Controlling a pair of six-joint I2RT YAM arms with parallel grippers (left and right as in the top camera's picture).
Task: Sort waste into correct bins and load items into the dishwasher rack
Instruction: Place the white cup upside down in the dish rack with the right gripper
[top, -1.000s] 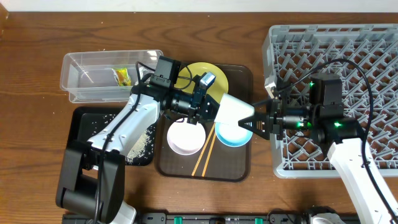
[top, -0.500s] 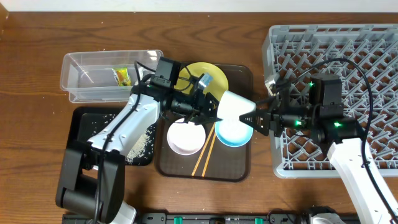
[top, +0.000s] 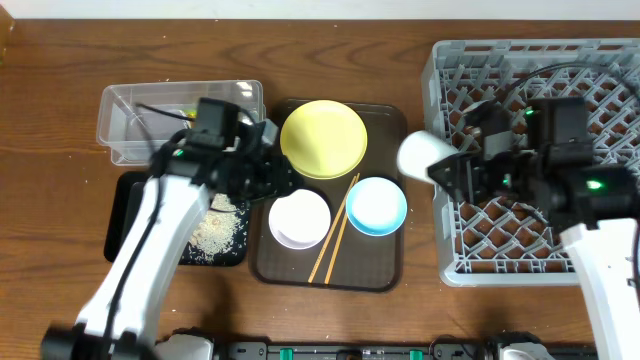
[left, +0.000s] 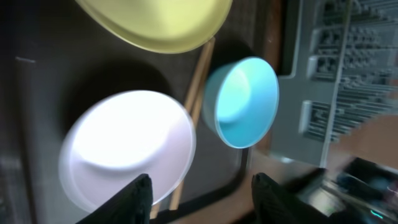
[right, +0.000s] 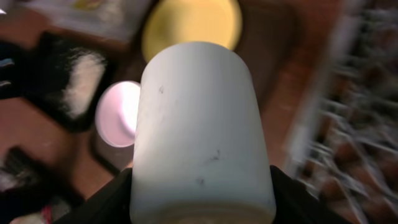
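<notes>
— Grey dishwasher rack (top: 470, 55) at right, brown serving tray (top: 375, 262) beside it. Left arm?
— Bent over the tray's left side; left gripper (left: 202, 199) spread, empty, by the white bowl (top: 300, 218).
— Right?
— Stretched left; right gripper (top: 445, 168) clamped on the pale cup (top: 422, 153), held sideways over the rack-tray gap.

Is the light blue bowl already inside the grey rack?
No, the light blue bowl rests on the brown serving tray, left of the rack.
</notes>
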